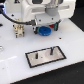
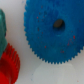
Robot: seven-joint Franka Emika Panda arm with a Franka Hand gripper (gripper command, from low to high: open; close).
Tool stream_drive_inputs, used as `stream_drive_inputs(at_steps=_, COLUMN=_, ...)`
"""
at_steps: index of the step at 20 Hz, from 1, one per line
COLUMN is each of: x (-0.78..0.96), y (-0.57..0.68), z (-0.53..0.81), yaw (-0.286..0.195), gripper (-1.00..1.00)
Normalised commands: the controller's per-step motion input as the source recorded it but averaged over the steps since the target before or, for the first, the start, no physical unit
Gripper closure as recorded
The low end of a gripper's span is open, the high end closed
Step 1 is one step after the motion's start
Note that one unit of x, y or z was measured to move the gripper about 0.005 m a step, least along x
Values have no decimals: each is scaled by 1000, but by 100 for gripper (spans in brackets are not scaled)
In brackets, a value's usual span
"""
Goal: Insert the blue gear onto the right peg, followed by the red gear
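The blue gear (image 1: 45, 31) lies flat on the white table, just under my gripper (image 1: 44, 25), whose fingers are too blurred to read. In the wrist view the blue gear (image 2: 52, 30) fills most of the picture, teeth and dark centre hole plain, with one green-padded finger showing at the left edge. The red gear (image 2: 7, 63) sits close beside it, partly cut off by the frame edge. The right peg (image 1: 51, 49) is a thin dark pin standing on the white black-bordered plate (image 1: 57, 54), nearer the front of the table than the gears.
A shorter dark pin (image 1: 39, 55) stands on the same plate. A tan block (image 1: 19, 30) lies to the exterior view's left of the arm. The green part (image 2: 2, 27) beside the red gear is my gripper's finger pad.
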Motion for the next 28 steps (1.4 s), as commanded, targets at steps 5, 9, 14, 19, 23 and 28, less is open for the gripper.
stream_drive_inputs(at_steps=5, x=-62, y=-19, z=-14, yaw=0, gripper=100)
stream_drive_inputs(at_steps=9, x=-68, y=-18, z=-15, yaw=0, gripper=100)
stream_drive_inputs(at_steps=14, x=36, y=5, z=170, yaw=0, gripper=100)
stream_drive_inputs(at_steps=19, x=215, y=21, z=499, yaw=0, gripper=100)
stream_drive_inputs(at_steps=23, x=397, y=-19, z=532, yaw=0, gripper=100)
stream_drive_inputs(at_steps=28, x=584, y=-65, z=439, yaw=0, gripper=100)
